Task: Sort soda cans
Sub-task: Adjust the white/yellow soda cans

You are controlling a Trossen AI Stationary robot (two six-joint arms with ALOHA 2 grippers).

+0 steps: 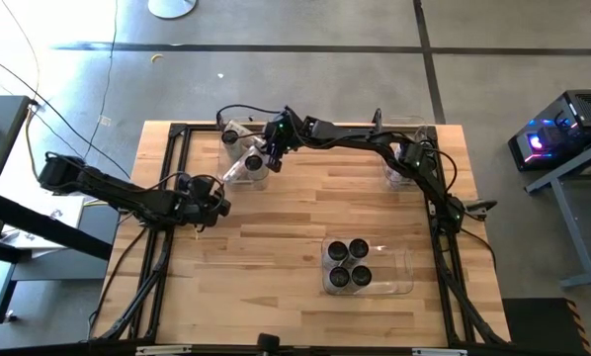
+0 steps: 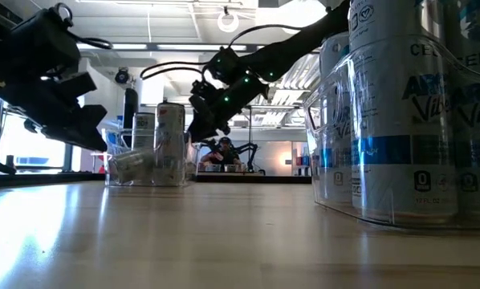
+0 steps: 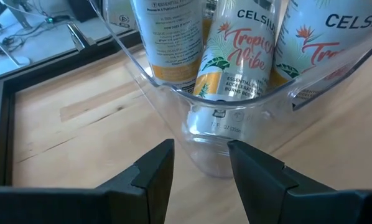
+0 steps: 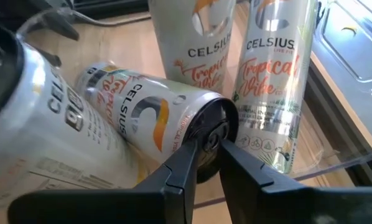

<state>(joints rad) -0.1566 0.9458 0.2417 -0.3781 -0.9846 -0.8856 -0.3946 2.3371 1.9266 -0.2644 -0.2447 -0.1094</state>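
Note:
A clear bin (image 1: 248, 158) at the table's far left holds orange-labelled soda cans. Three stand upright (image 4: 270, 74), and one lies on its side (image 4: 136, 118) on the bin's floor. My right gripper (image 4: 212, 146) reaches across the table into this bin (image 1: 268, 150) and is shut on the lying can. My left gripper (image 3: 201, 149) hovers open near the table's left edge (image 1: 214, 203), just short of that bin's near wall (image 3: 236, 106). A second clear bin (image 1: 399, 272) near the front holds several blue-labelled cans (image 2: 400, 120) standing upright. My right gripper pinches the lying soda can at its dark top end (image 4: 216, 127), with the fingertips (image 4: 189, 155) closed on the lid's rim or tab; which of the two I cannot tell. The fingers come slanting down from the table's right. The can rests on its side in the bin.
A third clear bin (image 1: 406, 163) stands at the table's far right, under the right arm. A black frame (image 1: 177, 133) runs around the wooden table. Bare wood lies between the bins in the table's middle (image 1: 305, 213). A person sits far off in the room (image 2: 222, 152).

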